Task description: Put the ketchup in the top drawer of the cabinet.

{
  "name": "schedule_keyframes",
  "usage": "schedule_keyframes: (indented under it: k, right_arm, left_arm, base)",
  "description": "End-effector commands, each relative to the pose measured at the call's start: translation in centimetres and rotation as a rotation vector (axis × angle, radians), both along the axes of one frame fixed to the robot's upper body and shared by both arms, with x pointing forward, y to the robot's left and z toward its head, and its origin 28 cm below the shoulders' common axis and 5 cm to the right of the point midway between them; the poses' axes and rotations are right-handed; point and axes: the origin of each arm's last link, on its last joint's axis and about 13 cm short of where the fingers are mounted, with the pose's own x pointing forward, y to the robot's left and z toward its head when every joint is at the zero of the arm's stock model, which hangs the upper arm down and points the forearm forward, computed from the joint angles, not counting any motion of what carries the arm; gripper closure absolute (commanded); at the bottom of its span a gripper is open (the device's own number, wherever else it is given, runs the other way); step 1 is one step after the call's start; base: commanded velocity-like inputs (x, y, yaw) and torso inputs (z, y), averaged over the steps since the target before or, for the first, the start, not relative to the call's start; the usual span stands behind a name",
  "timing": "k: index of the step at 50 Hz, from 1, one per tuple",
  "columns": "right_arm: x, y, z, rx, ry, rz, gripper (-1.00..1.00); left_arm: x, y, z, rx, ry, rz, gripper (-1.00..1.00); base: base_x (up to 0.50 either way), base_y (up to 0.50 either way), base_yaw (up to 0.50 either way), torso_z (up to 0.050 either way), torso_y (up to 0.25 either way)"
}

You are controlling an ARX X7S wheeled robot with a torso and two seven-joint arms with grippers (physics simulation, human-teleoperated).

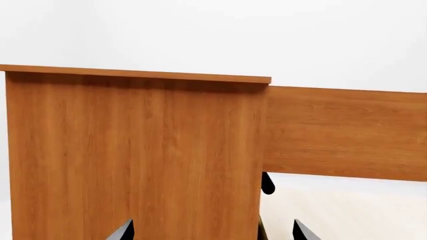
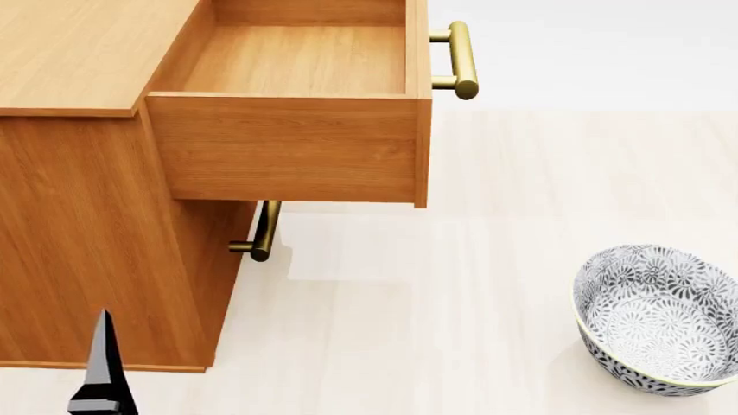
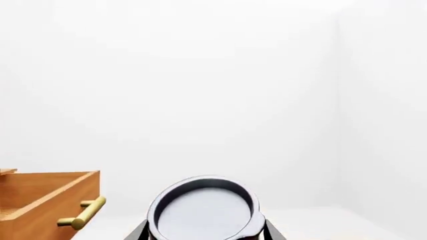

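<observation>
Right wrist view: the ketchup (image 3: pixel 203 210) sits directly in front of the camera, seen lid-on as a silver disc with a dark rim. Dark fingers of the right tool (image 3: pixel 205 231) flank it on both sides at the frame edge, touching the can, so the right tool is clenched on the can. Label not visible from this angle. The can is up in the air, beside and apart from the top drawer (image 3: pixel 47 202), whose brass handle (image 3: pixel 81 214) points toward the can.

Head view: ketchup and right tool are out of frame. Top drawer (image 2: pixel 289 147) is pulled well out of the cabinet (image 2: pixel 81 251); its interior shows only bare wood. Its handle (image 2: pixel 459 59) is on the front face. Lower drawer's handle (image 2: pixel 264 232) shows beneath the open drawer, close against the cabinet front. Patterned grey-white bowl (image 2: pixel 658 320) stands upright on the pale floor (image 2: pixel 461 285), well apart from the cabinet.

Left tool (image 2: pixel 102 367): one dark fingertip visible in head view, beside the cabinet's side panel. Left wrist view shows two fingertips (image 1: pixel 123 231) spread apart with nothing between them, facing the cabinet side (image 1: pixel 133 155); released.
</observation>
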Motion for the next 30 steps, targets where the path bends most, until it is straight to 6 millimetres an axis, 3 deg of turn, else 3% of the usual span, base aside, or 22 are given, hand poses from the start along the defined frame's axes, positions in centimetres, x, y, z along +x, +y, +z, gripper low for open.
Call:
schedule_keyframes:
  k: [1, 17, 19, 30]
  right_arm:
    - [0.4, 0.5, 3.0, -0.044, -0.071, -0.008, 1.0]
    - [2.2, 2.6, 7.5, -0.011, -0.142, -0.042, 1.0]
    - [2.5, 2.8, 7.2, -0.008, -0.145, -0.048, 1.0]
    - [3.5, 4.2, 9.7, -0.017, -0.175, -0.036, 1.0]
  left_arm:
    - [0.0, 0.0, 0.0, -0.002, 0.001, -0.001, -1.0]
    - [-0.1, 0.1, 0.0, -0.006, -0.001, 0.0, -1.0]
    - [-0.1, 0.2, 0.0, -0.006, -0.001, 0.001, -1.0]
    - [-0.1, 0.2, 0.2, -0.009, -0.003, 0.0, -1.0]
  base:
    - [0.0, 0.0, 0.0, 0.0, 0.0]
    - [0.0, 0.0, 0.0, 0.0, 0.001]
    - [0.0, 0.0, 0.0, 0.0, 0.0]
    - [0.0, 0.0, 0.0, 0.0, 0.0]
